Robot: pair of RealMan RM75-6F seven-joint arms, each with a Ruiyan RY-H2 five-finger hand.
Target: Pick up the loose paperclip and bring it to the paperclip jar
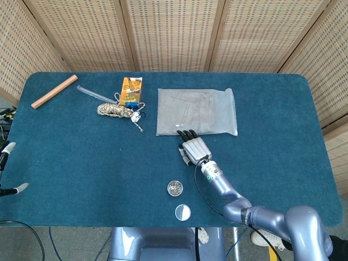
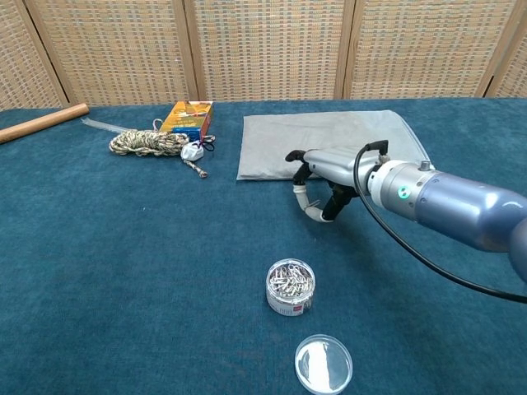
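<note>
The small clear paperclip jar (image 1: 174,188) (image 2: 290,288) stands open near the table's front edge, full of clips. My right hand (image 1: 193,149) (image 2: 323,183) hovers palm down just in front of the clear plastic bag (image 1: 197,111) (image 2: 329,136), behind and to the right of the jar. Its fingers curl down toward the thumb just above the cloth. The loose paperclip is too small to make out, so I cannot tell whether anything sits between the thumb and fingers. Of my left hand (image 1: 10,168) only two spread fingertips show at the left edge in the head view.
The jar's round lid (image 1: 182,212) (image 2: 324,363) lies flat in front of the jar. At the back left are a coiled rope (image 1: 115,110) (image 2: 148,142), an orange box (image 1: 131,91) (image 2: 187,118), a clear tube (image 1: 95,94) and a wooden stick (image 1: 54,91) (image 2: 41,123).
</note>
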